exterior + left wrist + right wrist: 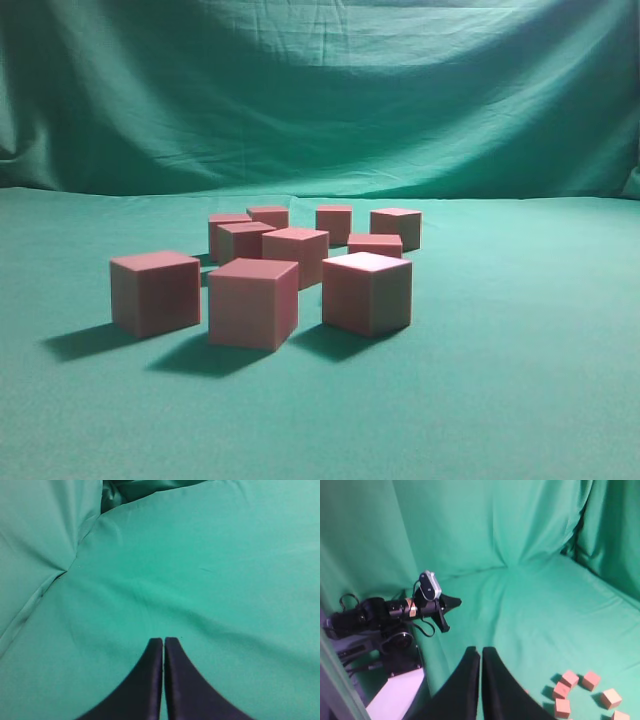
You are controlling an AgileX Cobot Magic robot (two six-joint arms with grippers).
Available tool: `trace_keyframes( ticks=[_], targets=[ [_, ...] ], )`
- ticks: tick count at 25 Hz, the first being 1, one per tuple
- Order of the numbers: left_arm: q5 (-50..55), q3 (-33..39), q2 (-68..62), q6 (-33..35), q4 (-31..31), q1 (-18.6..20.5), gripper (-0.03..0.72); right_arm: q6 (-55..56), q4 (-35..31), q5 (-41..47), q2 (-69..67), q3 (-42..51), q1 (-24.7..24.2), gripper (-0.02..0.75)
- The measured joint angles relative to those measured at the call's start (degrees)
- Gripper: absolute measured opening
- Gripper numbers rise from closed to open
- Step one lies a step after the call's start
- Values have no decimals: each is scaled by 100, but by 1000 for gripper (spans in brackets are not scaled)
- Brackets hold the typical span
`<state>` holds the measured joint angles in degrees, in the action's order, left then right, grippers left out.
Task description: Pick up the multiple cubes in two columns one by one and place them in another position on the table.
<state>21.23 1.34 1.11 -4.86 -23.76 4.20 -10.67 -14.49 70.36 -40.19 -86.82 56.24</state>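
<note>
Several reddish-pink cubes point(253, 302) stand loosely grouped on the teal table point(520, 400), three in front and the others behind them. Neither gripper shows in the exterior view. In the left wrist view my left gripper point(163, 640) is shut and empty over bare cloth, with no cube in sight. My right gripper point(480, 650) is also shut and empty, held high above the table. Some of the cubes point(570, 678) lie far below it at the lower right of the right wrist view.
A creased green drape point(320, 90) hangs upright behind the table. In the right wrist view the left arm point(395, 612) with its small camera point(429, 585) reaches in from the left, above a dark base and a pale panel point(395, 695).
</note>
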Motion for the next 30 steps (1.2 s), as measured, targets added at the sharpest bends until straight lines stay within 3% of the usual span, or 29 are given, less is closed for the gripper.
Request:
trace_keyframes(
  ticks=[10, 14, 21, 28, 29, 30],
  targets=[
    [0, 0, 0, 0, 0, 0, 0, 12, -1, -1589, 2213, 1941, 0, 0],
    [0, 0, 0, 0, 0, 0, 0, 1, 3, -1768, 2712, 2532, 0, 0],
    [0, 0, 0, 0, 0, 0, 0, 37, -168, -1373, 2836, 2804, 0, 0],
    [0, 0, 0, 0, 0, 0, 0, -86, 521, -2898, 2841, 4236, 0, 0],
    [0, 0, 0, 0, 0, 0, 0, -70, 592, -3032, 2850, 4499, 0, 48],
    [0, 0, 0, 0, 0, 0, 0, -30, 627, -3198, 2879, 4752, -12, 48]
  ],
)
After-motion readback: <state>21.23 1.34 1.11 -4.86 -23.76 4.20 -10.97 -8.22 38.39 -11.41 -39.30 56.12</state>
